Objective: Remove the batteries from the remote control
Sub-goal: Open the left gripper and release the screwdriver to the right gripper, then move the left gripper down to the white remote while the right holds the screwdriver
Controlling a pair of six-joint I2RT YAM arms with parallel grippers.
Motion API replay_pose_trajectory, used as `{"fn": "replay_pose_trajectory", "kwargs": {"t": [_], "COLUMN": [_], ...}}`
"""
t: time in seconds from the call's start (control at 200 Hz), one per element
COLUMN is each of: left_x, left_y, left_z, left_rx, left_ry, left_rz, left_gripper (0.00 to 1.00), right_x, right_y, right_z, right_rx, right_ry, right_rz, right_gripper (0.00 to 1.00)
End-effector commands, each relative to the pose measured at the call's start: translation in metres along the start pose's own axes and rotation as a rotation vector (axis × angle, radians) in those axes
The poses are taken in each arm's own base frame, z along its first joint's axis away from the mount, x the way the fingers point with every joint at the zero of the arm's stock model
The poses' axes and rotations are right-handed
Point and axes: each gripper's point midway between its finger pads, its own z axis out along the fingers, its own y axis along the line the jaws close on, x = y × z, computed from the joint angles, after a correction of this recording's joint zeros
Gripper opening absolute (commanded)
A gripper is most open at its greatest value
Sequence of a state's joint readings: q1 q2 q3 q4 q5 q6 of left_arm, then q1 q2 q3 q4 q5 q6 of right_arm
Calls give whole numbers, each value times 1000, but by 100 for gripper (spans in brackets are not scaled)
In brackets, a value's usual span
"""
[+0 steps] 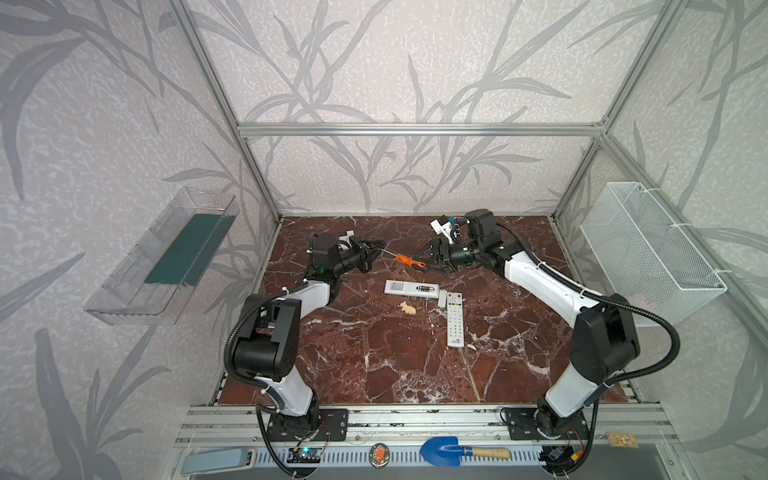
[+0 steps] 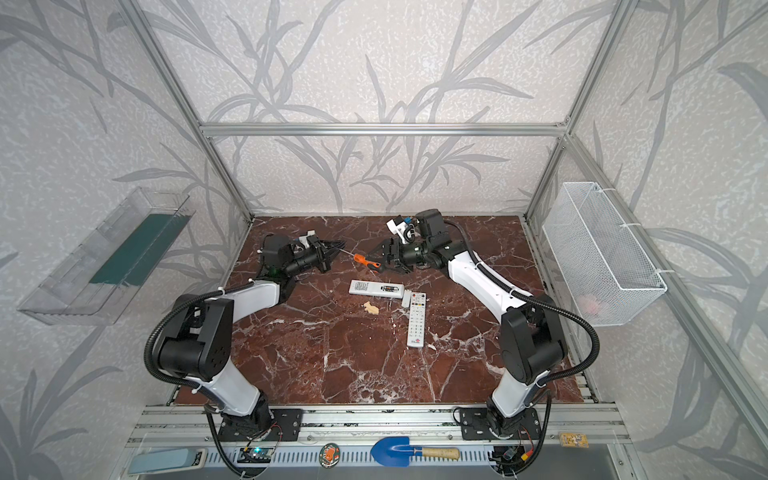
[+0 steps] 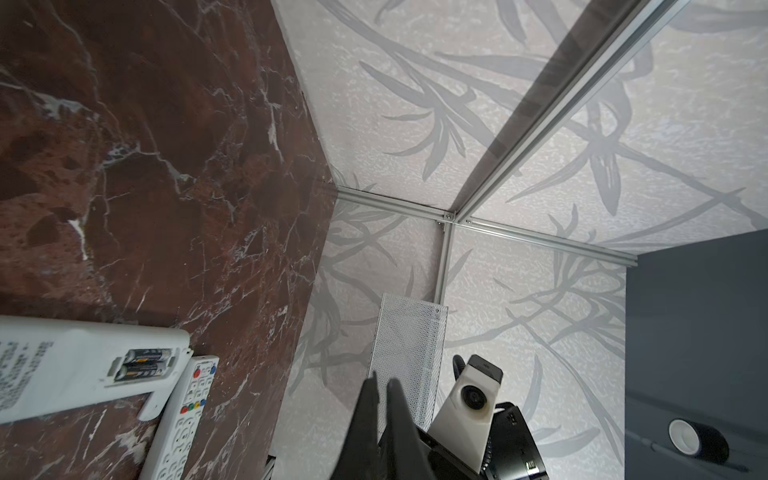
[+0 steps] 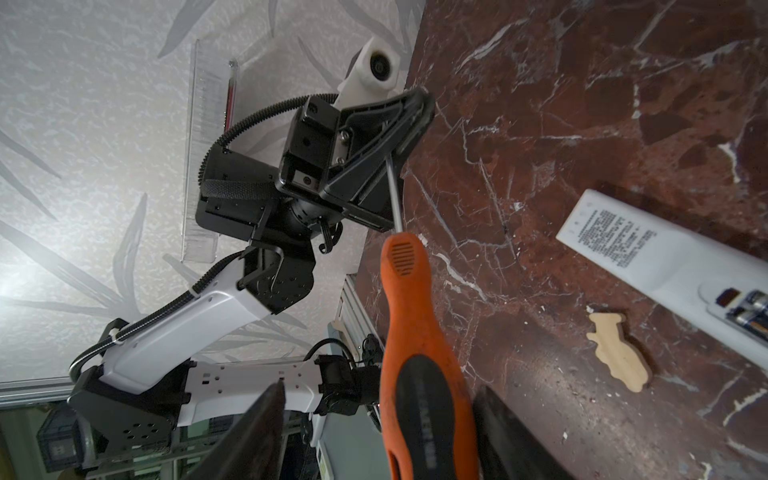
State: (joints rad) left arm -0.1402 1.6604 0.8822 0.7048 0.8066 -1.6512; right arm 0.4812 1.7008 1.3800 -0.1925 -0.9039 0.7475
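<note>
Frame centre: left claw (image 1: 382,244) pinched shut on metal shaft of orange-handled screwdriver (image 1: 405,259); right claw (image 1: 420,264) spread wide around its handle. Dark cylindrical batteries (image 3: 143,363) sit in white rectangular remote (image 1: 411,287).

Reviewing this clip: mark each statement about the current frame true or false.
1. Two batteries sit in the open compartment of the face-down remote. True.
2. The left gripper is clamped on the metal shaft of the screwdriver. True.
3. The right gripper is shut tight on the orange handle. False: its jaws stand open on either side of the handle.
4. The buttons-up remote lies in the wire basket. False: it lies on the table, next to the face-down remote.
</note>
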Motion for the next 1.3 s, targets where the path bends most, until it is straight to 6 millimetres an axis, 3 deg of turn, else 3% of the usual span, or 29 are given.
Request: {"fn": "replay_pose_trajectory", "kwargs": {"t": [0.0, 0.285, 0.725, 1.045, 1.095, 1.165, 1.3], "left_x": [4, 7, 8, 9, 8, 9, 9], "left_y": [-29, -19, -17, -15, -15, -15, -16], "left_z": [-2, -7, -9, -10, -11, -11, -11], "left_rx": [35, 13, 12, 12, 13, 12, 13], "left_ry": [-17, -56, -75, -79, -79, -79, -76], "left_rz": [-25, -46, -52, -54, -53, -54, -51], "left_gripper": [0, 0, 0, 0, 0, 0, 0], "right_x": [-6, -14, -22, -21, -20, -21, -21], "right_y": [20, 19, 9, 10, -2, -3, -5], "right_z": [6, 15, 17, 21, 29, 30, 31], "right_rx": [9, 59, 89, 87, 99, 98, 105], "right_ry": [-35, -116, -167, -163, -145, -139, -140], "right_rz": [-93, -107, -74, -63, -42, -37, -34], "right_gripper": [74, 74, 54, 52, 51, 47, 29]}}
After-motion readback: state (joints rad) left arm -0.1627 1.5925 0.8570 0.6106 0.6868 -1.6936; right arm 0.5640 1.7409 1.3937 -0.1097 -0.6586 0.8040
